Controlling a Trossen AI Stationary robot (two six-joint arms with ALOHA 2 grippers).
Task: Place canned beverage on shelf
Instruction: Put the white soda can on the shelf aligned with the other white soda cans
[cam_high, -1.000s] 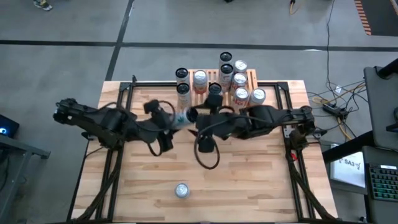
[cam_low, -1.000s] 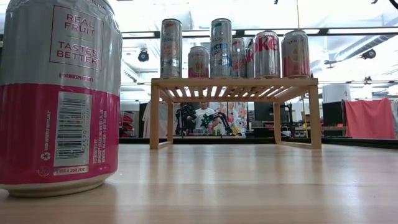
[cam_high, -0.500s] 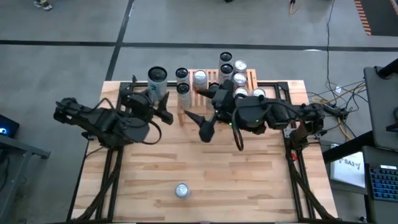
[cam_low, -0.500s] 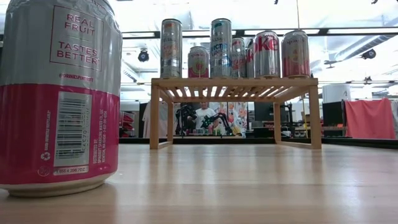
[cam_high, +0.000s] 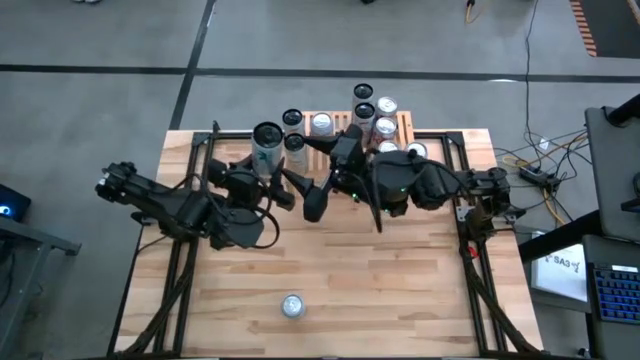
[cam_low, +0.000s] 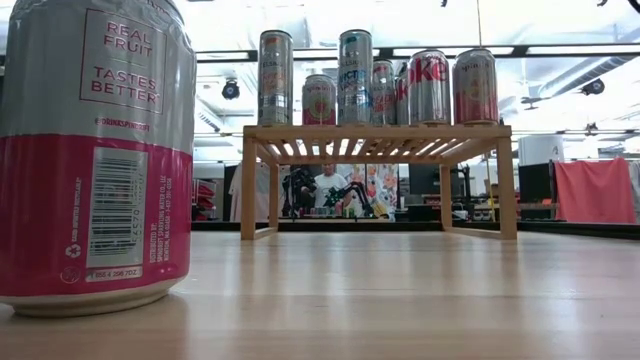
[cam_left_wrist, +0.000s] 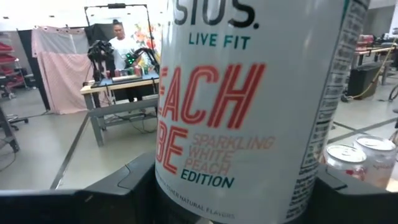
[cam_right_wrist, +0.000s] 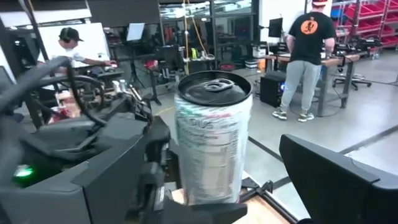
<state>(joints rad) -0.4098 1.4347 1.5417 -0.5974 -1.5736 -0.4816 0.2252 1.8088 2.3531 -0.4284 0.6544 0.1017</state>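
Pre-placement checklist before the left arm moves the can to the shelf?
1. Peach can gripped upright in left hand: ok.
2. Right hand open, apart from the can: ok.
3. Cans on shelf upright: ok.
4. Free slot on the shelf: cannot tell, the right arm covers part of it from above.
5. Can raised above shelf top: ok.

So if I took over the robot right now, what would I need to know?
Left gripper: jaws shut on the tall white can, held upright in the air near the shelf's left end.
Right gripper: jaws open, empty, beside that can.
The shelf at the table's far edge already holds several cans.
One pink can stands alone at the near edge.
Left: put the held can on the shelf, then the pink one.
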